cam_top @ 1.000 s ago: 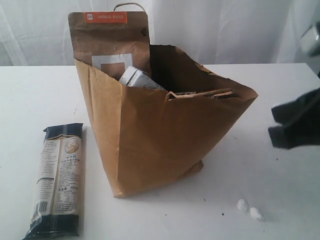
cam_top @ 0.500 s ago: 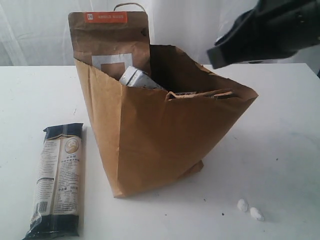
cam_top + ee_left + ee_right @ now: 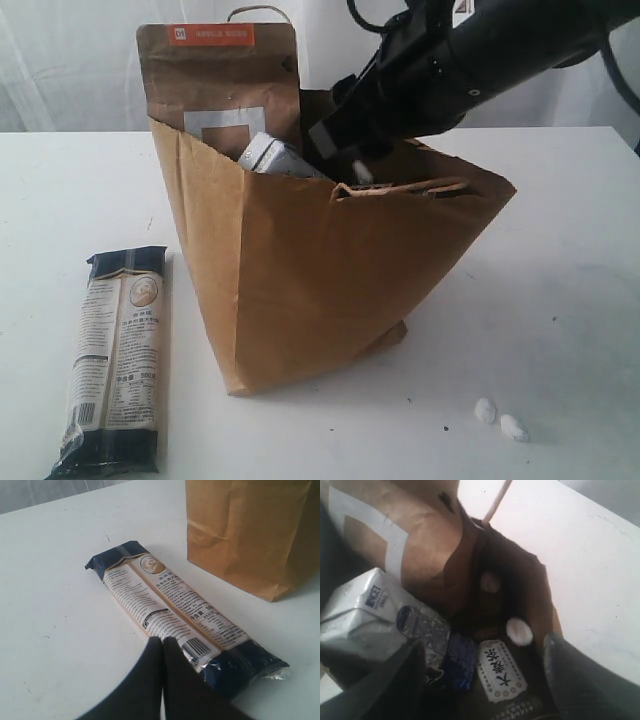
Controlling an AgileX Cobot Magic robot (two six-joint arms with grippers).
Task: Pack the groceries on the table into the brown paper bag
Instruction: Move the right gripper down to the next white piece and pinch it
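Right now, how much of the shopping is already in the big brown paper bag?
Done: the brown windowed orange-labelled pouch and a small white-blue packet sit inside the tall kraft-brown paper bag. In hand: the right gripper hangs open over the bag's mouth, gripping nothing. Left: the long dark-blue noodle packet lies on the white table beside the bag, with the shut left gripper close to it.
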